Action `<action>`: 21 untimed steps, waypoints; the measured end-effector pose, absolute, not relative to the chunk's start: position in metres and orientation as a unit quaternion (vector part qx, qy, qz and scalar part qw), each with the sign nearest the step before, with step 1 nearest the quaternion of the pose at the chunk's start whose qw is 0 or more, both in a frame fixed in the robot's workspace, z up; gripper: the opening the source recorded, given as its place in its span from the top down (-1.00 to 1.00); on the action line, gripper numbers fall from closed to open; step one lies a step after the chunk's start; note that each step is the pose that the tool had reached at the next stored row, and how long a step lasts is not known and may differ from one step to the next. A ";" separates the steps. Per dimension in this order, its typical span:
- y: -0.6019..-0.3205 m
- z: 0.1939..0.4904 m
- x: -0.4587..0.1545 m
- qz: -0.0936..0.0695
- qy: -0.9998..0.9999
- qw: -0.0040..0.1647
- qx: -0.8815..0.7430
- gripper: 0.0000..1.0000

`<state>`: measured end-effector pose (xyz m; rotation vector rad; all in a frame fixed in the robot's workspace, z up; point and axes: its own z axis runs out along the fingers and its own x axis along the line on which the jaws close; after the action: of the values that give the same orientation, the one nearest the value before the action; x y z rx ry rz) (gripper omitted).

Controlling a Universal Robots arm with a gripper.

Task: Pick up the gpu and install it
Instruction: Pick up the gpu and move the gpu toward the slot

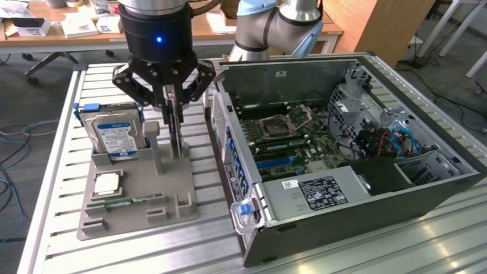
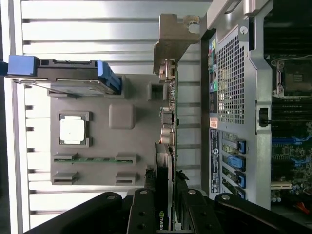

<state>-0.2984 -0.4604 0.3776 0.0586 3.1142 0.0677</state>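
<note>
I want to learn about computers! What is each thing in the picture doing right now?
Thin dark gpu card with silvery bracket: held on edge above the grey holder tray
Black gripper: shut on the gpu card
Silver hard drive with blue-white label: upright in the tray
Square silver processor chip: lying flat
Narrow green memory stick: standing on edge
Dark computer case: open, insides showing

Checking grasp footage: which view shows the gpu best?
The wrist view: the gpu runs edge-on from its metal bracket to the tool. The exterior view shows it as a thin upright sliver between the tool's fingers.
</note>
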 end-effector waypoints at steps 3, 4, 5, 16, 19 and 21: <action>-0.460 0.384 -0.298 0.022 1.000 0.013 0.019 0.47; -0.460 0.387 -0.298 0.022 1.000 0.013 0.019 0.47; -0.460 0.389 -0.298 0.022 1.000 0.013 0.019 0.47; -0.460 0.398 -0.298 0.022 1.000 0.013 0.019 0.47; -0.460 0.400 -0.298 0.022 1.000 0.013 0.019 0.47; -0.460 0.402 -0.298 0.022 1.000 0.013 0.019 0.47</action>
<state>-0.2984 -0.4603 0.4017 0.0586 3.1141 0.0675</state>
